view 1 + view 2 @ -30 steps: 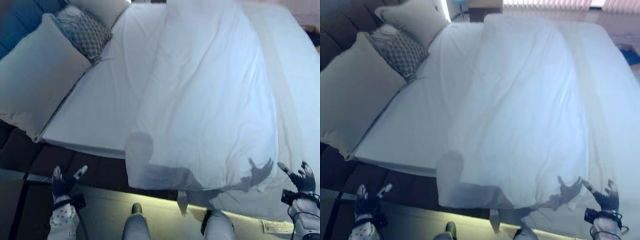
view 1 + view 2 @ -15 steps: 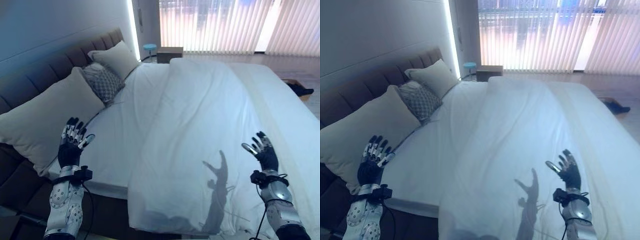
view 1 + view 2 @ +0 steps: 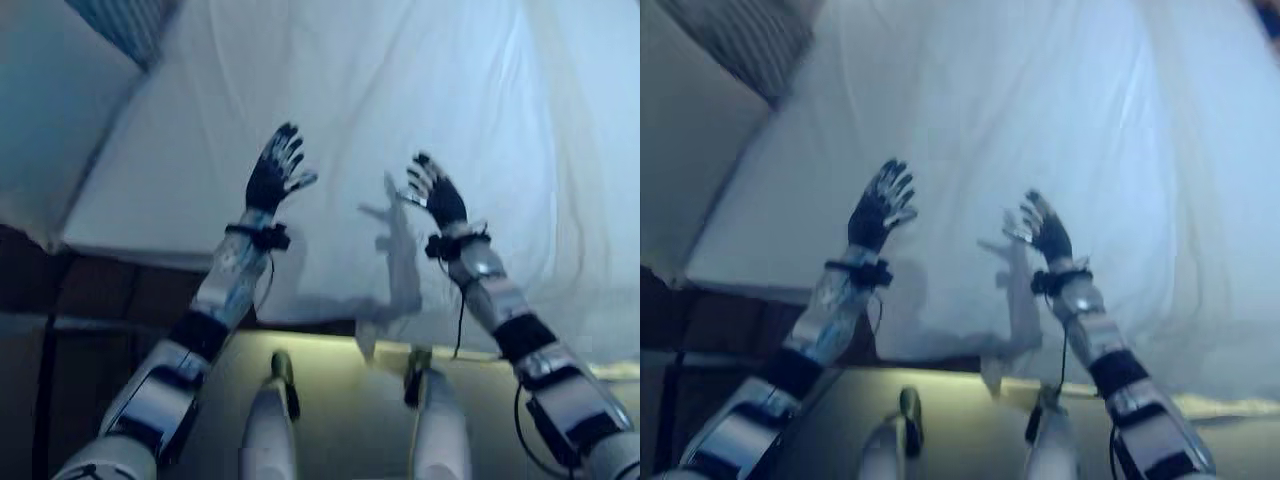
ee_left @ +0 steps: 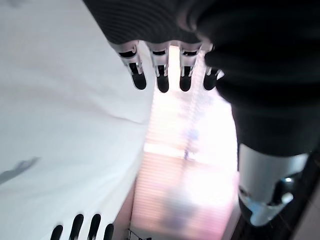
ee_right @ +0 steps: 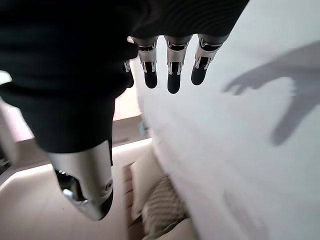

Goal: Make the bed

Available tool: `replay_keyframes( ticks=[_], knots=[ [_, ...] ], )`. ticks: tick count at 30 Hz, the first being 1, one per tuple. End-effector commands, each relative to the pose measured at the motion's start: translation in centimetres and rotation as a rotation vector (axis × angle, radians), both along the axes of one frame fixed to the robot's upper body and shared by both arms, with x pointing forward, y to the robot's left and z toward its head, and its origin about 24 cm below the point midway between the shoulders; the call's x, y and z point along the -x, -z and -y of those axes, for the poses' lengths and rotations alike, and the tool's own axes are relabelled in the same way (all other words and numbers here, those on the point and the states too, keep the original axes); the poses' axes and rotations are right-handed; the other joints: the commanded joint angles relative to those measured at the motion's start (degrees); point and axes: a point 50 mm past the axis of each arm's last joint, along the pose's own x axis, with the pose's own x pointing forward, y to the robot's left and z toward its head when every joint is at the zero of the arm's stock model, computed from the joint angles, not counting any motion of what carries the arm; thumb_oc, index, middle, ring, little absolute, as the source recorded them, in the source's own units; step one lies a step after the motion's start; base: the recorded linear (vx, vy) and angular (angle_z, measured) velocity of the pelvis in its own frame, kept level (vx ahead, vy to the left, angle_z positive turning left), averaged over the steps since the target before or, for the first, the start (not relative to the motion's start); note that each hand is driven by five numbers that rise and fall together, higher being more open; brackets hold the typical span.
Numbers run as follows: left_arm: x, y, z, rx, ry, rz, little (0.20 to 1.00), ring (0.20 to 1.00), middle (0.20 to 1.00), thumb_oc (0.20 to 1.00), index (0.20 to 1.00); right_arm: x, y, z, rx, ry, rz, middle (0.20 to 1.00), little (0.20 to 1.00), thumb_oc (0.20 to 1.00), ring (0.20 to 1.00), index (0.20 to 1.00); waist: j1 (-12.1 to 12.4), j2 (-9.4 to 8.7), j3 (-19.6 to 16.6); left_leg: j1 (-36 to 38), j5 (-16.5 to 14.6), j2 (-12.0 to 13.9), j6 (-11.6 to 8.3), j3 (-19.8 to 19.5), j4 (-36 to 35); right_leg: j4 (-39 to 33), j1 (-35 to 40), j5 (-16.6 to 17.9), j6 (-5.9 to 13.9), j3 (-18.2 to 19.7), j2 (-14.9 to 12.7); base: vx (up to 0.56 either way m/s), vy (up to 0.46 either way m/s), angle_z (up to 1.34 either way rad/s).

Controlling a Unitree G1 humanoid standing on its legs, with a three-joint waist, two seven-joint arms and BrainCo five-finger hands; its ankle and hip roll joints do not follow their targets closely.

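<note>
The bed is looking only partly made. The white duvet (image 3: 440,90) is lying across the right and middle of the bed, its near edge hanging over the side of the mattress, while a strip of bare sheet (image 3: 190,150) toward the pillows is showing uncovered. So the duvet is judged to need pulling over toward the pillow side and smoothing; nothing is being gripped at this moment.

The left robot hand (image 3: 274,176) is hovering above the duvet's left edge, where it is meeting the sheet, fingers spread and straight, holding nothing. The right robot hand (image 3: 433,192) is hovering over the duvet near its hanging edge, fingers likewise spread and empty; its shadow is falling on the cloth just beside it. In each wrist view the fingers are pointing straight out with white cloth to one side and the room beyond to the other.

The duvet is looking soft and thick, plain white, with long shallow creases running up the bed and a slightly rumpled lower edge. A plain pale pillow (image 3: 45,110) is lying at the left, and a corner of a patterned pillow (image 3: 735,35) is peeking in beyond it. Both are appearing to sit in place already, against the head of the bed.
</note>
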Motion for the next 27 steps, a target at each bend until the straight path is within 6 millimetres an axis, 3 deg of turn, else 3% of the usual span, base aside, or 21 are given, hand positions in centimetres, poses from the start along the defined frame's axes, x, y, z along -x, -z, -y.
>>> replay_keyframes(
  ticks=[1,5,9,16,17,19,20,21,24,27],
  knots=[
    [0.5,-1.7,1.4,0.029,0.054,0.056,1.0,1.0,1.0,1.0,1.0,0.3,-2.9,-1.9,-0.094,-0.067,0.116,1.0,1.0,1.0,1.0,1.0,-0.18,-0.63,0.34,-4.68,-2.29,-0.7,2.43,-1.63,5.46,7.08,-3.24,-4.92,3.04,3.39,-1.96,-0.07,-0.001,0.09],
    [0.3,-3.0,3.0,0.041,0.097,0.067,1.0,1.0,1.0,1.0,1.0,0.1,-5.0,-2.9,-0.117,-0.094,0.168,1.0,1.0,1.0,1.0,1.0,-0.27,-0.73,0.98,-13.05,-4.53,-0.92,2.89,-2.48,13.05,14.65,-11.17,-7.2,2.4,5.48,-2.72,-0.09,-0.018,0.12],
    [-0.3,-4.1,4.6,0.057,0.141,0.04,1.0,1.0,1.0,1.0,1.0,-0.4,-7.8,-4.8,-0.12,-0.148,0.213,1.0,1.0,1.0,1.0,1.0,0.35,-0.97,1.03,-23.88,-7.3,-0.59,4.17,-4.78,22.83,24.51,-21.95,-10.45,0.29,9.17,-3.22,-0.02,-0.01,0.05],
    [-2.3,-3.2,4.4,0.051,0.091,-0.087,1.0,1.0,1.0,1.0,1.0,-2.4,-8.6,-5.1,-0.092,-0.084,0.134,1.0,1.0,1.0,1.0,1.0,0.62,-1.59,1.03,-33.1,-9.56,0.03,4.79,-7.05,31.29,33.28,-31.22,-13.76,-0.96,11.41,-2.83,0.0,-0.022,-0.03],
    [-3.3,-2.1,2.6,0.01,-0.001,-0.14,1.0,1.0,1.0,1.0,1.0,-3.3,-7.9,-3.3,-0.093,0.012,0.078,1.0,1.0,1.0,1.0,1.0,0.73,-1.61,1.03,-34.82,-10.07,0.26,4.91,-7.24,33.02,35.27,-33.22,-14.54,-1.22,11.71,-2.67,0.01,-0.006,-0.14],
    [-4.1,-0.9,0.2,-0.02,-0.086,-0.198,1.0,1.0,1.0,1.0,1.0,-3.9,-7.3,-1.6,-0.042,0.093,0.038,1.0,1.0,1.0,1.0,1.0,0.82,-1.7,1.03,-35.97,-10.4,0.18,4.97,-7.39,34.01,36.17,-34.48,-14.98,-1.4,11.89,-2.35,0.01,-0.006,-0.06],
    [-4.1,-0.9,0.2,-0.02,-0.086,-0.197,1.0,1.0,1.0,1.0,1.0,-3.9,-7.3,-1.6,-0.042,0.093,0.038,1.0,1.0,1.0,1.0,1.0,0.81,-1.7,1.03,-35.99,-10.41,0.18,4.97,-7.39,34.03,36.19,-34.5,-14.99,-1.4,11.89,-2.34,0.0,0.0,0.0],
    [-4.8,0.5,-3.7,-0.048,-0.211,-0.266,1.0,1.0,1.0,1.0,1.0,-4.3,-5.7,1.3,-0.048,0.206,-0.034,1.0,1.0,1.0,1.0,1.0,0.9,-1.62,1.03,-37.13,-10.86,0.22,5.07,-7.5,35.36,37.49,-35.75,-15.53,-1.46,12.04,-1.93,0.03,-0.003,-0.03],
    [-4.7,2.8,-9.7,-0.063,-0.392,-0.367,1.0,1.0,1.0,1.0,1.0,-4.0,-3.5,6.3,-0.063,0.373,-0.121,1.0,1.0,1.0,1.0,1.0,1.03,-1.56,1.03,-38.38,-11.3,0.05,5.04,-7.59,36.68,38.73,-37.18,-16.11,-1.46,12.25,-1.57,0.03,0.0,-0.07],
    [-3.0,5.7,-15.7,0.003,-0.561,-0.472,1.0,1.0,1.0,1.0,1.0,-2.7,-0.7,10.8,-0.076,0.504,-0.201,1.0,1.0,1.0,1.0,1.0,1.07,-1.59,1.03,-39.13,-11.75,-0.02,5.06,-7.69,37.59,39.66,-38.08,-16.75,-1.49,12.35,-1.3,0.01,0.0,-0.02]
  ],
)
